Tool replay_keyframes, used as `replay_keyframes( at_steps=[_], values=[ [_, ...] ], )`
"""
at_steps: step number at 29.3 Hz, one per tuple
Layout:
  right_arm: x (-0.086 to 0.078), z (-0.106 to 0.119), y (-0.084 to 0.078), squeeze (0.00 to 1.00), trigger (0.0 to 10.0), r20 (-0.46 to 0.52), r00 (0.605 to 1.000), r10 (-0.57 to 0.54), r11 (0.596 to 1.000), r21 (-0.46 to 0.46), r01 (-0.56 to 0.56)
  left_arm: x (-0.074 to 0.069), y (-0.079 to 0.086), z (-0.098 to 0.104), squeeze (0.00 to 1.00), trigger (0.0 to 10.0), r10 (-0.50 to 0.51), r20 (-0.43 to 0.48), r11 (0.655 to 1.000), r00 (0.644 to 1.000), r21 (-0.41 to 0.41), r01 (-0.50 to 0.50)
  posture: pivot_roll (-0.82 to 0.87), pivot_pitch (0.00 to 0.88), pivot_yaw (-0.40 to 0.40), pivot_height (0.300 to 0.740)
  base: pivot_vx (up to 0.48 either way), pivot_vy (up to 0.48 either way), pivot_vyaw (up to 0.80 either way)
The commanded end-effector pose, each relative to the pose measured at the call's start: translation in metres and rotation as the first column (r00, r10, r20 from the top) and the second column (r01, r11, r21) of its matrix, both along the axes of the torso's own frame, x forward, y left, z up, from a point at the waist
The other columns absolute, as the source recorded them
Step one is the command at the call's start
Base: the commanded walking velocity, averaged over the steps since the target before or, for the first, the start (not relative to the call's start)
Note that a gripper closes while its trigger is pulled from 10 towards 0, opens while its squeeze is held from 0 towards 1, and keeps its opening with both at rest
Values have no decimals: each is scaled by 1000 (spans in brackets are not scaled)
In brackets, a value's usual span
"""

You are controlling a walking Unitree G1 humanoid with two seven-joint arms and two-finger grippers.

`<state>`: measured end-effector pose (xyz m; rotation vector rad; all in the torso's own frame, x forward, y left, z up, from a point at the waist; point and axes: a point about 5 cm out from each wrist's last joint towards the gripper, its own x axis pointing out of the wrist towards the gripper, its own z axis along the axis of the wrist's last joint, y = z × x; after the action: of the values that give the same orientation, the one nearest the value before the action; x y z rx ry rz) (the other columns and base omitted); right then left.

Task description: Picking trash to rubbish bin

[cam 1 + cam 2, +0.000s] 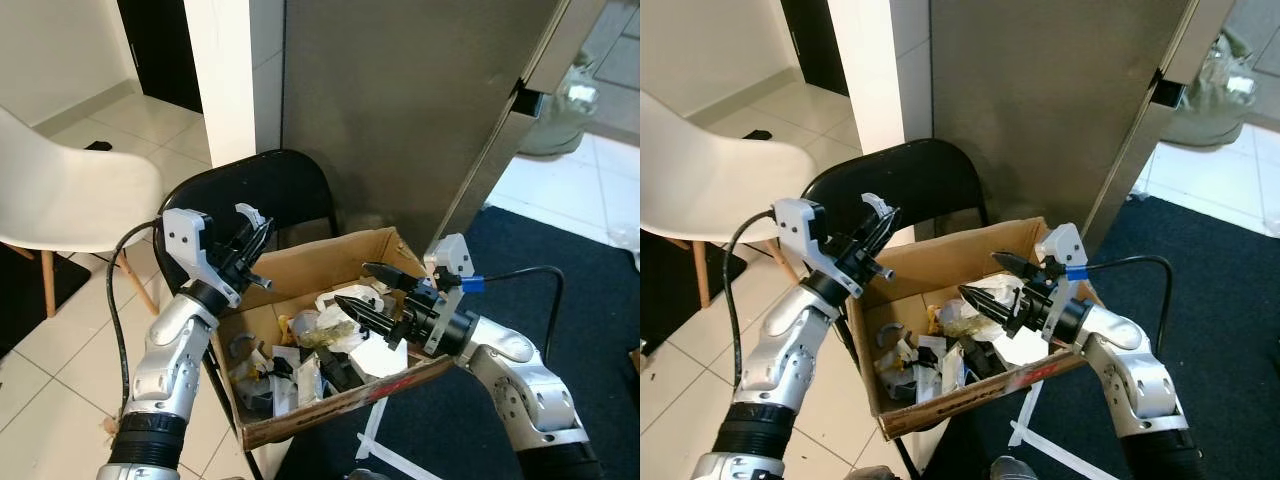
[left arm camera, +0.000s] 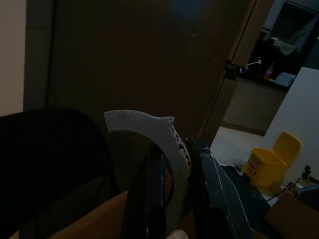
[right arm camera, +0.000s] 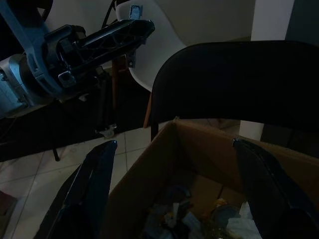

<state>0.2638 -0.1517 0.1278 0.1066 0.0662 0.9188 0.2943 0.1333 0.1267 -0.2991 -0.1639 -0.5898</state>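
Observation:
An open cardboard box (image 1: 318, 262) rests on a black folding chair (image 1: 268, 190) and holds several bits of crumpled paper and wrappers (image 1: 330, 335). My left gripper (image 1: 256, 240) is raised over the box's back left corner, shut on a curved white plastic scrap (image 1: 248, 213). In the left wrist view the plastic scrap (image 2: 147, 128) sits pinched between the black fingers (image 2: 214, 184). My right gripper (image 1: 352, 283) hovers open over the box's right side, just above the trash, with nothing between its fingers (image 3: 94, 184).
A steel fridge (image 1: 420, 110) stands right behind the box. A white pillar (image 1: 235, 80) and a white chair (image 1: 60, 190) are to the left. A dark blue rug (image 1: 560, 270) lies on the right, with white tape (image 1: 375, 440) below the box.

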Motion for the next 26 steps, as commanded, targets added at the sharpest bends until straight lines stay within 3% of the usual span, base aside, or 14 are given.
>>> replay_keyframes(
  at_steps=[1,5,6,7,14,15,26],
  values=[
    [0,1,-3,0,10000,12,1000,-5,1000,-7,5,-1,-2,-3,0,10000,-14,-18,1000,1000,1,14,-12,0,-27,740,0,0,0],
    [0,1,-3,0,10000,11,1000,-5,1000,-6,5,-1,-2,-4,0,10000,-15,-20,1000,1000,-1,15,-12,0,-27,740,0,0,0],
    [0,1,-3,0,10000,11,1000,-5,1000,-6,5,-1,-2,-4,451,10000,-16,-23,1000,1000,-8,16,-12,0,-27,740,0,0,0],
    [0,1,-3,0,10000,11,1000,-5,1000,-6,5,-1,-2,-4,1000,10000,-19,-26,1000,999,-15,18,-12,0,-27,740,0,0,0],
    [0,1,-3,0,10000,10,1000,-6,1000,-4,6,-2,0,-4,1000,10000,-15,-32,1000,999,-20,14,-12,0,-23,740,0,0,0],
    [0,1,-3,0,10000,10,1000,-6,1000,-4,6,-1,0,-4,0,10000,-15,-32,1000,999,-19,15,-12,0,-23,740,0,0,0],
    [0,1,-3,0,10000,9,1000,-6,1000,-3,6,-2,-1,-3,0,10000,-18,-29,1000,999,-15,17,-12,0,-23,740,0,0,0]
  ],
)
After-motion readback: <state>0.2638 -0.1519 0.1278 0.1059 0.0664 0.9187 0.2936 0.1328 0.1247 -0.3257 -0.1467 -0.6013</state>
